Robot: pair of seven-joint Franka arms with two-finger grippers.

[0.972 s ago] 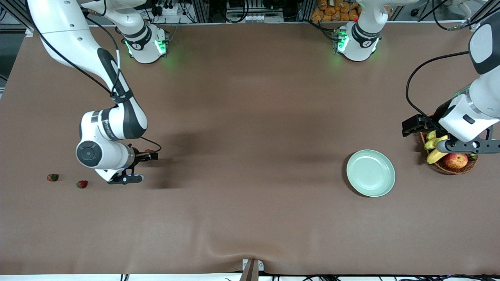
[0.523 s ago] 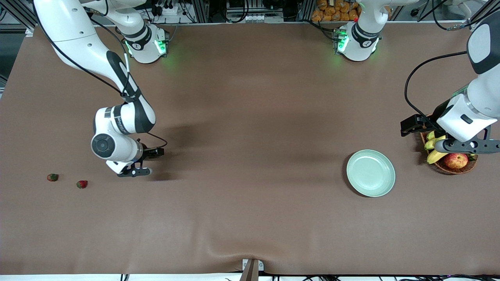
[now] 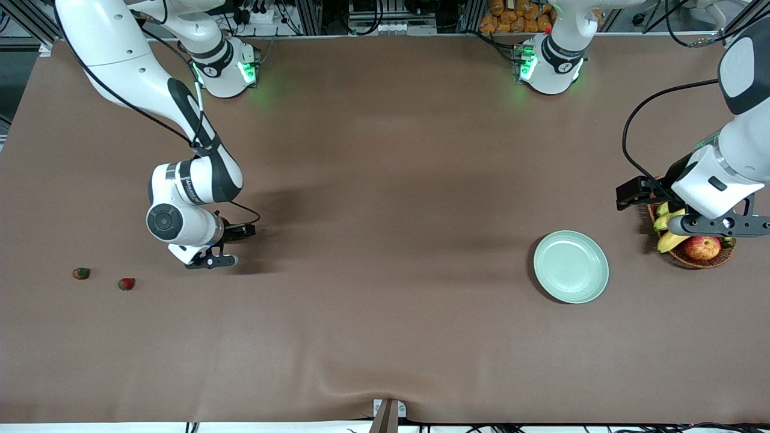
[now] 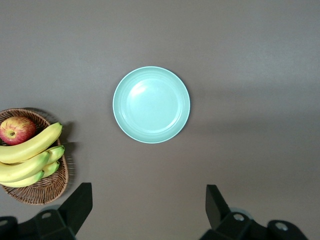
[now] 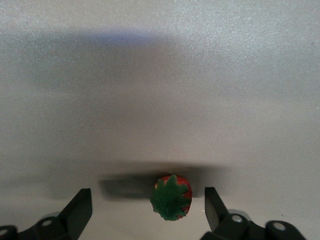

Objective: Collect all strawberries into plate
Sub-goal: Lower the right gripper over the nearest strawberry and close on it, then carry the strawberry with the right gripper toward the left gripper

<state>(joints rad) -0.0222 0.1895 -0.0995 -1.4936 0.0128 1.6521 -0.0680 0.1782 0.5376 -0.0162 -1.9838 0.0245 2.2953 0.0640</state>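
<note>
Two strawberries lie on the brown table near the right arm's end, one (image 3: 81, 273) close to the table's end and the other (image 3: 126, 284) beside it. A third strawberry (image 5: 171, 197) sits on the table, green top up, between the wide-open fingers of my right gripper (image 5: 147, 200), untouched; in the front view it is hidden under that gripper (image 3: 228, 246). The mint-green plate (image 3: 544, 249) is empty, toward the left arm's end; it also shows in the left wrist view (image 4: 120, 85). My left gripper (image 3: 680, 210) is open and empty, up over the wicker basket's edge.
A brown wicker basket (image 3: 692, 258) with bananas (image 3: 668, 231) and a red-yellow apple (image 3: 701, 247) stands beside the plate at the left arm's end. A fold in the tablecloth (image 3: 361, 379) runs by the front edge.
My right gripper has shifted a little toward the left arm's end and toward the bases, away from the two loose strawberries. The left arm has hardly moved.
</note>
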